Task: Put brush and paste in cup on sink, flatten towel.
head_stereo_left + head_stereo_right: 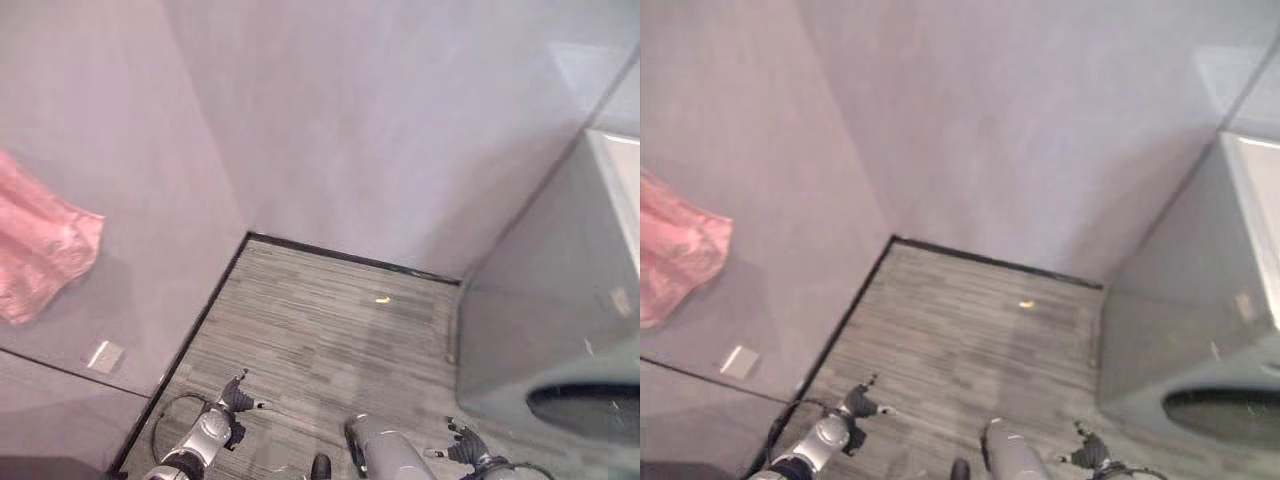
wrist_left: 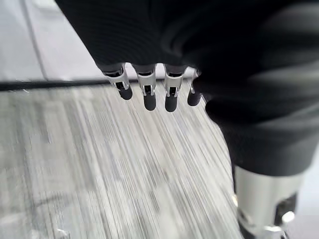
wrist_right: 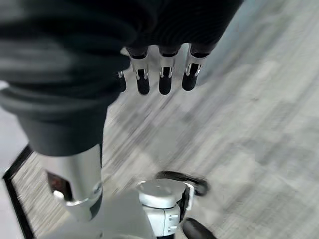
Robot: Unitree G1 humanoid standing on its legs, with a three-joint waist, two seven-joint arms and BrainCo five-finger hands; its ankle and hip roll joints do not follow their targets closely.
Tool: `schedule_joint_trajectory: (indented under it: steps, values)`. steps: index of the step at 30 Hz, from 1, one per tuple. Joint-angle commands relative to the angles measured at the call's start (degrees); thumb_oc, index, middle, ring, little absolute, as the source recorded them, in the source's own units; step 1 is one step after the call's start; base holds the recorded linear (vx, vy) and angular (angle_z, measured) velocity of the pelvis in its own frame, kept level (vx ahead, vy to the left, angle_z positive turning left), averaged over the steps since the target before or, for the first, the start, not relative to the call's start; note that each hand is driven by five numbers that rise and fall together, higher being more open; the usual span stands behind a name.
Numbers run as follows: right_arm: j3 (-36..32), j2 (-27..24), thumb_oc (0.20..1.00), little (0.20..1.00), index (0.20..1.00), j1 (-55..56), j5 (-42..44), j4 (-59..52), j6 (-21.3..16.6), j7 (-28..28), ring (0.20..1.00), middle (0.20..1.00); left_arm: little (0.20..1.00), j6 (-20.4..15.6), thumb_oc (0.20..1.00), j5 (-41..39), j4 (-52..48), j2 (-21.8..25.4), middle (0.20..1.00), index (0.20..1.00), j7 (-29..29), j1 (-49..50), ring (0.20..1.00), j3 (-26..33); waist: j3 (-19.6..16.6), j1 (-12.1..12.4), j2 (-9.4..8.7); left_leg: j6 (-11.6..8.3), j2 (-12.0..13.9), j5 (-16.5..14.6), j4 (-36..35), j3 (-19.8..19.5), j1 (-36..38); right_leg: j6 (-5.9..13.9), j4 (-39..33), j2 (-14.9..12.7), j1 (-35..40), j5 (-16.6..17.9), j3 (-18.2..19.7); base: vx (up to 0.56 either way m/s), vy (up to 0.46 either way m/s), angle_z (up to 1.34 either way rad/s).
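Observation:
A crumpled pink towel [image 1: 40,245] hangs bunched on the grey wall at the far left. The white rim of the sink [image 1: 622,195] shows at the right edge, on top of a grey cabinet [image 1: 540,330]. My left hand [image 1: 238,398] hangs low over the wood-look floor at the bottom left, its fingers [image 2: 146,92] straight and holding nothing. My right hand [image 1: 462,445] hangs low at the bottom right beside the cabinet, fingers [image 3: 165,79] relaxed with nothing in them. Both hands are far from the towel and the sink.
Two grey walls meet in a corner ahead, with a dark skirting line along the floor. A small yellow scrap [image 1: 382,298] lies on the floor near the far wall. A small white plate [image 1: 105,356] sits low on the left wall.

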Motion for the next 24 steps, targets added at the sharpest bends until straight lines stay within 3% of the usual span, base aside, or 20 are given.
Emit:
schedule_joint_trajectory:
  steps: [1,5,6,7,8,9,10,11,12,17,19,20,22,23,24]
  values:
    - [-1.5,-1.3,1.0,1.0,1.0,-1.0,0.6,-1.1,-1.1,0.5,1.0,1.0,1.0,-0.6,1.0,-0.4,-0.9,2.0,1.0,1.0,-0.1,1.4,1.0,-0.3,-0.2,1.6,-2.57,-5.46,-2.4,6.1,-1.2,6.7,1.0,-2.94,0.3,2.2,3.8,7.8,-5.1,0.11,-0.088,1.78]
    - [0.0,-1.8,1.0,1.0,1.0,-1.3,-0.3,1.0,-1.2,0.9,1.0,1.0,1.0,-0.9,1.0,-0.3,0.2,2.1,1.0,1.0,0.6,1.9,1.0,0.4,-1.3,2.4,-3.43,-6.74,-2.9,6.2,1.5,5.6,-0.8,-4.68,-3.9,1.9,7.4,8.0,-5.8,0.09,-0.064,0.85]
    - [0.3,-2.1,1.0,1.0,1.0,-1.4,-0.8,1.1,-1.2,1.0,1.0,1.0,1.0,-0.9,1.0,-0.3,-0.2,2.2,1.0,1.0,0.7,2.0,1.0,0.4,-1.3,2.6,-3.49,-7.36,-2.9,6.6,2.6,6.3,-1.6,-5.01,-4.4,1.4,8.0,7.7,-6.7,0.1,0.02,0.62]
    - [0.2,-2.7,1.0,1.0,1.0,-1.7,-0.5,0.2,-1.5,0.9,1.0,1.0,1.0,-1.0,1.0,-0.3,-0.9,2.3,1.0,1.0,1.2,1.5,1.0,0.5,-0.5,2.2,-4.06,-8.95,-1.6,7.4,6.9,11.9,-4.8,-5.23,-5.1,-0.7,9.0,7.3,-9.5,0.09,0.021,0.69]
    - [0.2,-2.7,1.0,1.0,1.0,-1.7,-0.5,0.2,-1.5,1.0,1.0,1.0,1.0,-1.0,1.0,-0.3,-0.9,2.3,1.0,1.0,1.2,1.5,1.0,0.5,-0.5,2.1,-4.0,-8.95,-1.6,7.2,7.3,11.8,-5.0,-5.23,-5.1,-0.6,8.9,7.2,-9.5,0.1,0.058,1.14]
    - [0.2,-3.4,1.0,1.0,1.0,-1.9,-0.2,-0.9,-1.8,0.9,1.0,1.0,1.0,-1.2,1.0,0.1,-1.3,2.6,1.0,1.0,1.6,0.4,1.0,0.3,0.9,1.0,-5.23,-10.02,3.6,6.9,10.7,22.8,-8.7,-5.03,-5.8,-3.6,10.5,6.6,-12.0,0.06,0.057,1.06]
    - [0.0,-3.4,1.0,1.0,1.0,-1.9,0.2,-0.7,-1.8,0.7,1.0,1.0,1.0,-1.2,1.0,0.1,-1.4,2.7,1.0,1.0,1.9,-0.3,1.0,0.2,0.9,0.7,-5.99,-9.43,6.2,5.7,9.0,26.7,-9.8,-4.69,-6.7,-5.2,11.0,6.5,-13.2,0.16,0.172,2.16]
    - [0.2,-3.2,1.0,1.0,1.0,-2.1,0.0,0.0,-1.6,0.5,1.0,1.0,1.0,-1.5,1.0,-0.3,-2.3,3.3,1.0,1.0,2.3,-1.0,1.0,-0.1,0.7,1.7,-6.18,-8.99,8.1,4.6,4.5,26.7,-12.1,-4.12,-7.7,-6.8,12.5,5.3,-14.4,0.12,0.137,1.91]
    - [0.2,-3.1,1.0,1.0,1.0,-2.1,0.0,0.0,-1.6,0.5,1.0,1.0,1.0,-1.5,1.0,-0.3,-2.3,3.3,1.0,1.0,2.3,-0.9,1.0,-0.1,0.6,1.5,-6.23,-8.95,8.0,4.6,4.4,26.5,-12.1,-4.09,-7.8,-6.9,12.6,5.2,-14.6,0.2,0.204,1.77]
    - [0.4,-2.6,1.0,1.0,1.0,-3.3,0.2,0.1,-1.6,0.2,1.0,1.0,1.0,-1.6,1.0,-0.8,-3.7,4.8,1.0,1.0,2.8,-0.7,1.0,-0.4,0.1,3.4,-5.43,-12.77,16.0,15.0,-3.7,25.4,-17.2,-3.2,-8.4,-10.5,17.1,2.4,-15.3,0.3,0.269,0.19]
    - [0.3,-2.4,1.0,1.0,1.0,-3.9,0.1,-0.4,-1.3,0.6,1.0,1.0,1.0,-1.7,1.0,-1.3,-6.2,5.4,1.0,1.0,2.5,0.5,1.0,0.1,-0.2,3.7,-4.78,-12.54,15.7,13.9,-2.7,25.8,-16.5,-2.34,-7.5,-12.3,18.7,0.8,-14.9,0.38,0.414,-0.13]
    - [0.2,-1.8,1.0,1.0,1.0,-4.0,-0.1,-0.3,-1.1,0.5,1.0,1.0,1.0,-1.9,1.0,-0.9,-7.8,5.8,1.0,1.0,2.2,0.9,1.0,-0.7,-0.8,4.3,-4.5,-11.75,13.6,12.6,0.4,25.5,-18.0,-1.44,-6.7,-15.3,19.7,1.2,-15.2,0.2,0.248,-0.23]
    - [-0.2,-1.4,1.0,1.0,1.0,-4.2,0.1,-0.4,-1.0,0.4,1.0,1.0,1.0,-1.9,1.0,-0.6,-9.2,6.1,1.0,1.0,2.0,1.4,1.0,-1.0,-1.3,4.5,-4.51,-11.09,12.2,11.4,1.6,25.6,-18.3,-1.19,-5.9,-16.4,19.5,1.6,-15.1,0.32,0.388,-0.09]
    - [-0.5,-0.9,1.0,1.0,1.0,-4.5,-0.5,-1.0,-0.7,0.4,1.0,1.0,1.0,-2.0,1.0,0.0,-12.0,6.6,1.0,1.0,1.4,2.9,1.0,-1.1,-1.8,5.1,-4.31,-9.07,9.8,8.5,3.1,26.3,-17.5,-1.19,-2.0,-19.8,18.8,5.8,-15.2,0.32,0.396,0.04]
    - [-0.5,-0.9,1.0,1.0,1.0,-4.5,-0.5,-1.0,-0.7,0.4,1.0,1.0,1.0,-1.9,1.0,0.0,-12.1,6.7,1.0,1.0,1.3,3.0,1.0,-1.1,-1.9,5.2,-4.33,-9.05,9.8,8.5,3.2,26.4,-17.6,-1.16,-1.9,-19.8,18.6,5.8,-15.1,0.3,0.38,-0.19]
